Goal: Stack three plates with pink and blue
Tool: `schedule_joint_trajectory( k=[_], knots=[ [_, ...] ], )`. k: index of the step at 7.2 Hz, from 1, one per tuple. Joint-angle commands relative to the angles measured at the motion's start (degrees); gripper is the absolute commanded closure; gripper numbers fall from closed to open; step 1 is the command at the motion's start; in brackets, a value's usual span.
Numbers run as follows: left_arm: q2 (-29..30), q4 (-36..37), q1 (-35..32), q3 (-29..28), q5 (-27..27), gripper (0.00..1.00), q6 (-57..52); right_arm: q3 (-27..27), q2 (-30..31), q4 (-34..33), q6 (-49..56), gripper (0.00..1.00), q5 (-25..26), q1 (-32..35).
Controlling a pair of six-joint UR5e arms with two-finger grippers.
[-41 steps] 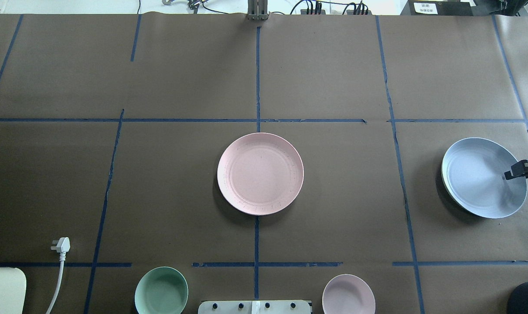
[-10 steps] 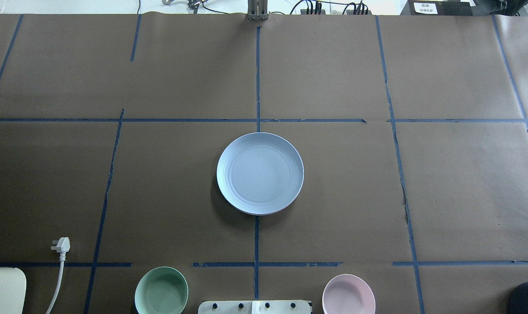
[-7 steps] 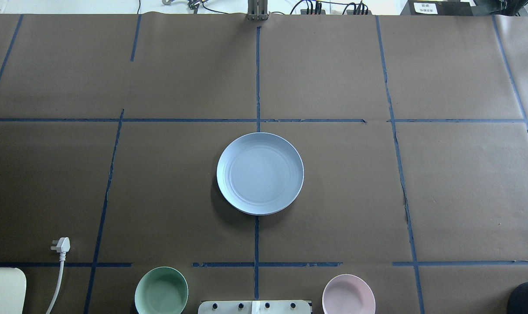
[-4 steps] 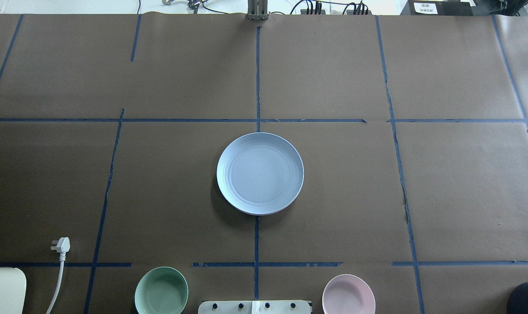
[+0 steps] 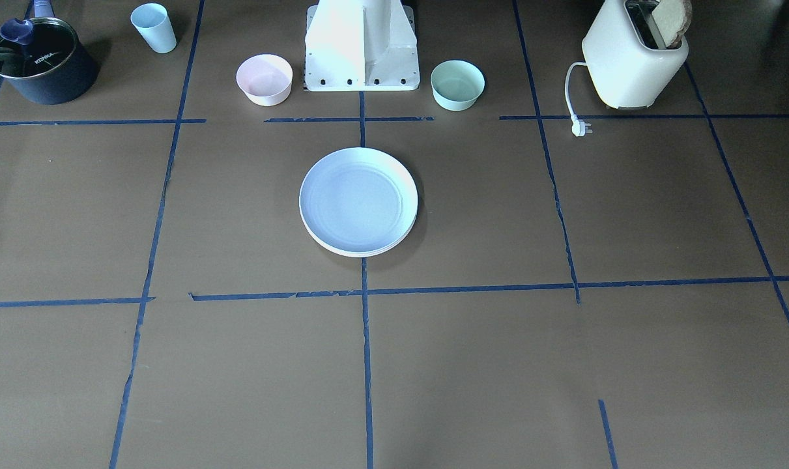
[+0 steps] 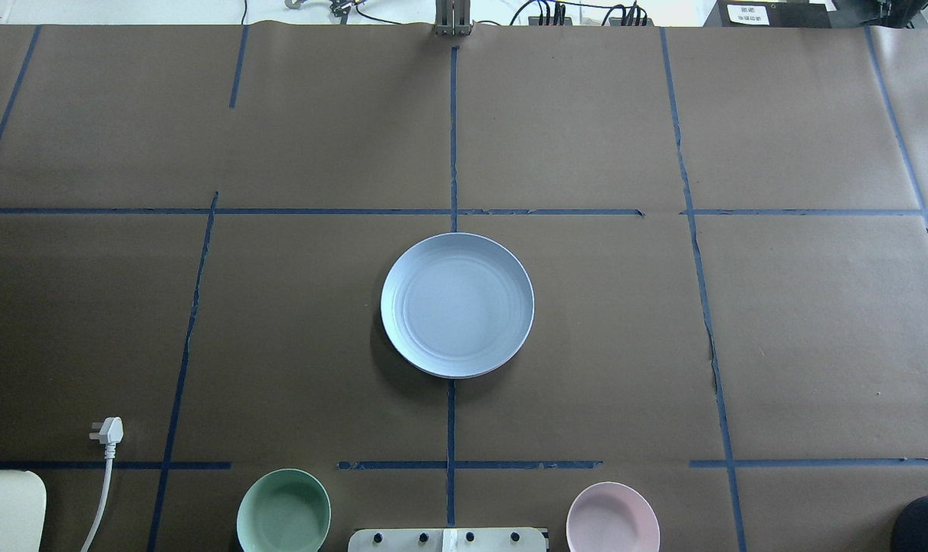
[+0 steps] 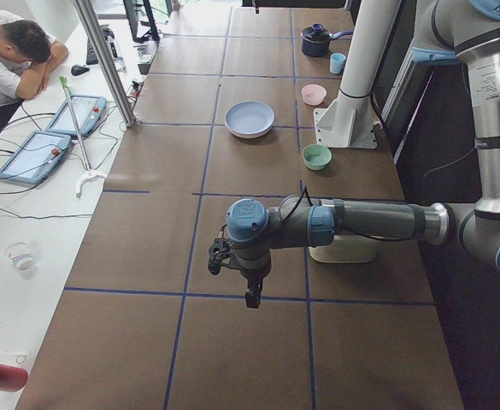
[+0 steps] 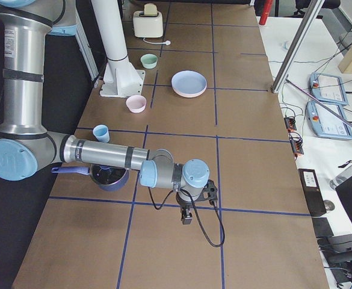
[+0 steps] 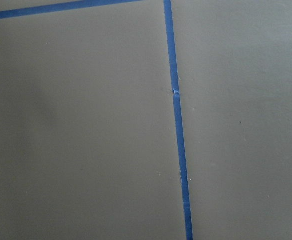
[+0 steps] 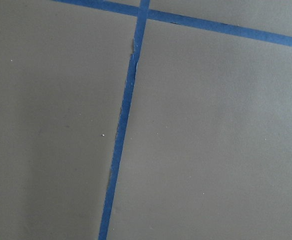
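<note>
Front-facing view first: the blue plate [image 5: 358,198], matte and faintly ringed, tops a neat stack at the middle of the desk [image 5: 563,365], and the cream-white plate [image 5: 361,254] shows only its rim at the bottom. Brown paper covers the desk, gridded with blue tape [image 5: 365,365]. Along the robot's side sit a small pink bowl [image 5: 264,79], a mint bowl [image 5: 457,85], a pale blue cup [image 5: 154,27], a white toaster [image 5: 632,62] with a bread slice in it and its plug [image 5: 582,129] lying loose, and a dark pot [image 5: 42,71] whose glass lid reads "KONKA". From overhead, just the blue disc is seen, centred on a tape line; a white label [image 6: 747,13] on a black box at the far edge is too small to read. From the left end, the left hand [image 7: 251,296] points down over bare paper, well away from the stack; how wide it stands, I cannot tell. From the right end, a sliver of the pink plate [image 8: 189,95] peeks out under the blue one, and the right hand [image 8: 187,217] hangs over a tape line, well apart too; its spread cannot be judged either. Both wrist cameras show only flat brown paper and tape.
</note>
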State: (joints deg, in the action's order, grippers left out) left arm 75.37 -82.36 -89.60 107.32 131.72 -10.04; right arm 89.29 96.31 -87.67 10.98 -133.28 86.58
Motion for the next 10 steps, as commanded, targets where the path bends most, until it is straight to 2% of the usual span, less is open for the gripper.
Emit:
schedule_joint_trajectory(
  k=[1,8,10],
  knots=[
    [-0.92,0.44,-0.14,1.57,-4.53,0.00,0.11,-0.60,0.10,0.39,-0.08,0.00,0.13,-0.01],
    [-0.84,0.44,-0.05,0.88,-4.28,0.00,0.37,-0.17,-0.34,0.31,-1.40,0.00,-0.40,-0.01],
    [-0.92,0.27,0.04,-0.53,-4.01,0.00,-0.15,-0.43,-2.25,0.57,-3.76,0.00,-0.14,-0.01]
  ],
)
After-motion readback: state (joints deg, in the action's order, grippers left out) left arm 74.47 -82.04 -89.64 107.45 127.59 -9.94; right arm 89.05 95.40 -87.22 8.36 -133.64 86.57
